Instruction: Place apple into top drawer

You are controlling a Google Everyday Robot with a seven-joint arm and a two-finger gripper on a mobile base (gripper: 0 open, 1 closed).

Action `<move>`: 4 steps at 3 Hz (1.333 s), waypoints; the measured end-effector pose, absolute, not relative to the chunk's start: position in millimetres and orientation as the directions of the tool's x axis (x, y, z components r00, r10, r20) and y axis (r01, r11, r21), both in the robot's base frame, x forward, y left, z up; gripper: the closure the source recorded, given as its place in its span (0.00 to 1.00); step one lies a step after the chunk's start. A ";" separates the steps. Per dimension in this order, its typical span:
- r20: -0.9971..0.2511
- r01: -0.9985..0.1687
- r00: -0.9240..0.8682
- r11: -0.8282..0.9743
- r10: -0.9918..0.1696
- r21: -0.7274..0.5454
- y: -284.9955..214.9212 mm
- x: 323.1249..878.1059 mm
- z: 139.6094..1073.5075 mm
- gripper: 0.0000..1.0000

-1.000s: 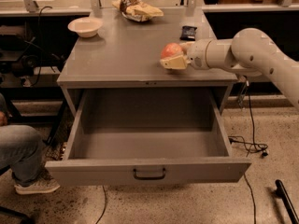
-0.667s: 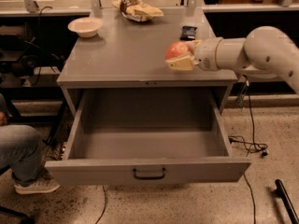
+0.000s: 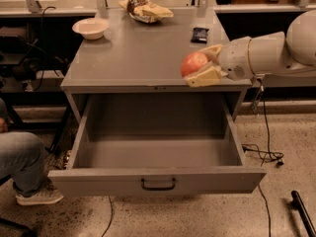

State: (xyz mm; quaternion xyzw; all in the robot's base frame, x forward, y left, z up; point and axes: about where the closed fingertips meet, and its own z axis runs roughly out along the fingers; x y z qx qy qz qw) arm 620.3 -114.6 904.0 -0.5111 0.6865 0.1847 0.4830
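Grey metal all round: the top drawer [image 3: 158, 177] stands pulled fully out from under the cabinet top [image 3: 133, 53], and as far as the view shows, nothing lies on its floor. So the opening is done, and so is the pick-up. The apple [image 3: 192, 62] is clasped in the gripper [image 3: 201, 66], one pale finger [image 3: 213, 50] behind it and the other in front of it. The arm [image 3: 266, 53] comes in from three o'clock. Taking the cabinet top as a clock face, the apple sits at about four o'clock, right at the front edge and seemingly lifted off the surface, though I cannot tell by how much. It is not yet over the drawer's opening, which lies toward six o'clock and lower down. What remains, by my reckoning, is to carry the apple forward past the edge, lower it between the drawer's side walls, let go, and draw the arm clear. The task says nothing of closing. A bowl [image 3: 90, 27] at ten o'clock, a snack bag [image 3: 146, 10] at twelve and a dark packet [image 3: 200, 34] at two stay well apart from the path. A person's leg [image 3: 19, 157] waits at eight o'clock of the drawer.
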 end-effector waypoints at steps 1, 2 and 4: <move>-0.838 -0.924 -0.016 0.328 -0.546 -0.195 -107.0 596.3 894.1 1.00; -0.838 -0.925 -0.016 0.327 -0.546 -0.195 -106.7 596.0 893.9 1.00; -0.835 -0.938 -0.181 0.347 -0.520 -0.014 -92.6 566.5 802.6 1.00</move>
